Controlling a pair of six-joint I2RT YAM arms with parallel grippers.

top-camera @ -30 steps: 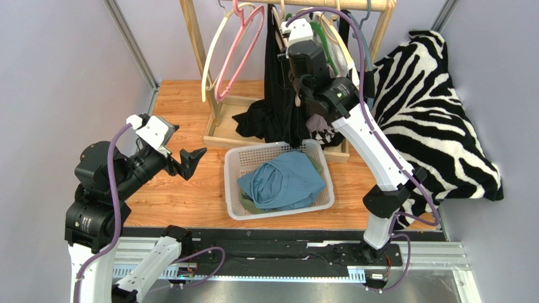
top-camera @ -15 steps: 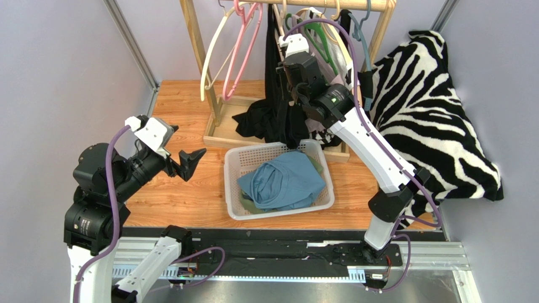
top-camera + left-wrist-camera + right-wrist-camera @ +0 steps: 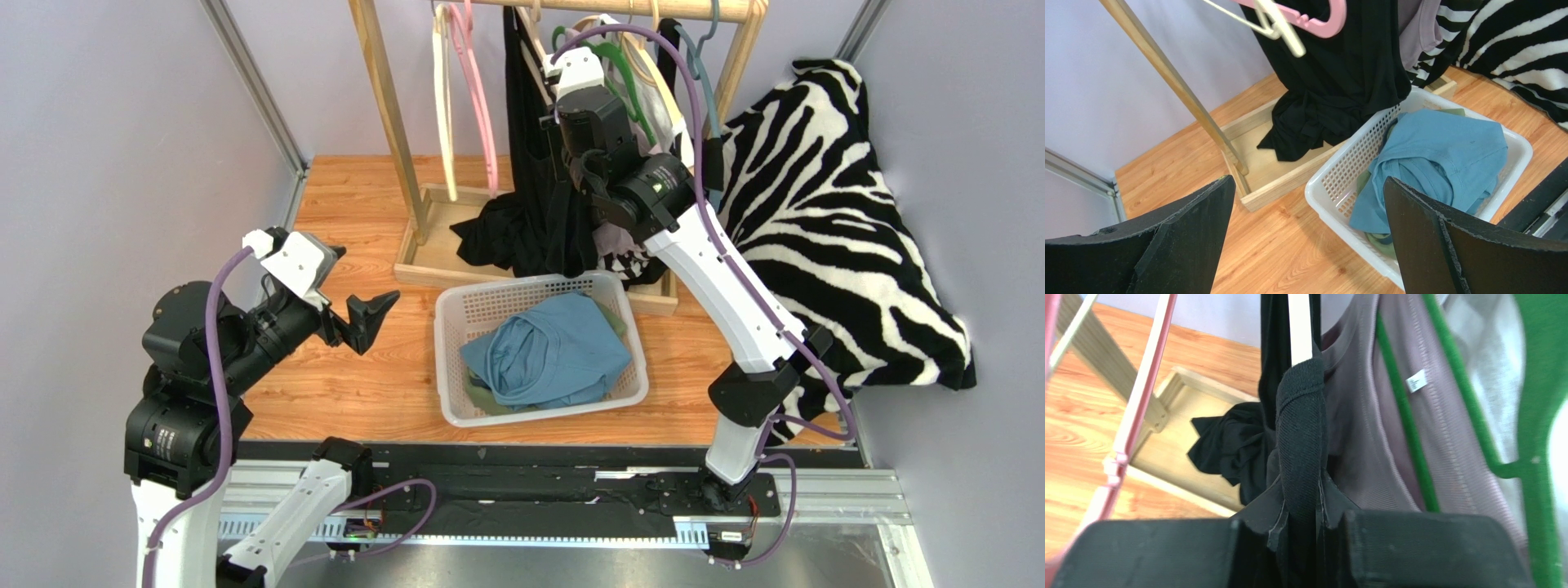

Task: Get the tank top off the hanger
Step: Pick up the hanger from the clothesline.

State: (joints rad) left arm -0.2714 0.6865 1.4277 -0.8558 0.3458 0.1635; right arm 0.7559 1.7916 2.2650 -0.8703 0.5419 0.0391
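The black tank top [image 3: 535, 147] hangs from the wooden rail, and its lower end lies bunched in the rack's base tray [image 3: 432, 255]. In the right wrist view one black strap [image 3: 1301, 429] loops over a cream hanger arm [image 3: 1299, 321]. My right gripper [image 3: 1303, 505] is shut on that strap just below the loop; from above it shows high at the rail [image 3: 569, 83]. My left gripper [image 3: 368, 316] hovers open over the floor left of the basket, holding nothing [image 3: 1306, 187]. The tank top [image 3: 1333, 79] fills the top of its view.
A white basket [image 3: 454, 368] with a blue garment [image 3: 552, 349] sits before the rack. A mauve top on a green hanger [image 3: 1407, 416] hangs right of the strap. Empty pink and cream hangers [image 3: 464, 86] hang left. A zebra-print cushion [image 3: 834, 221] lies at right.
The empty pink and cream hangers swung from a leftward tilt to hanging nearly straight. My right gripper shifted slightly at the rail and is again clamped on the strap. The left arm barely moved.
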